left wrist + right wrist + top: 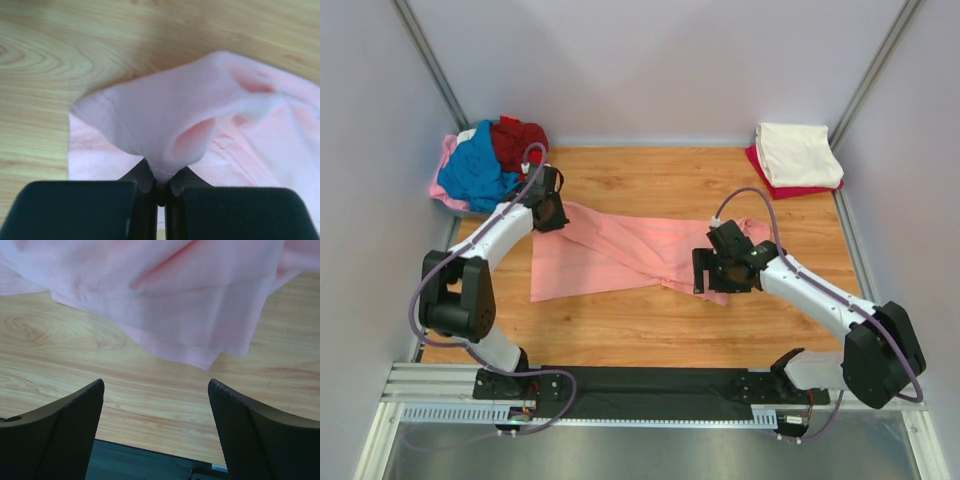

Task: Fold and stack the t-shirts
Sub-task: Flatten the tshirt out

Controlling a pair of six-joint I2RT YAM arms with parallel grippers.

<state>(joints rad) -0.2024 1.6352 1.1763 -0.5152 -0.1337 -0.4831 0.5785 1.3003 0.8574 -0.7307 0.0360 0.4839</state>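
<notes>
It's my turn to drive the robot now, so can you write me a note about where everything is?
Left gripper: shut on the salmon-pink t-shirt, at its far-left end.
Right gripper: open, empty, just short of its right end.
Done: cream t-shirt folded on a red t-shirt, far right corner.
Left: fold the pink one, then the blue t-shirt, dark red t-shirt and others heaped far left.

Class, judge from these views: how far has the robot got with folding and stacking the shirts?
Done: a cream shirt lies folded on a red shirt, far right. In hand: the left gripper is shut on an edge of the salmon-pink shirt, crumpled mid-table; the right gripper hangs open near its other end. Left: folding it, then the unfolded heap, far left.
</notes>
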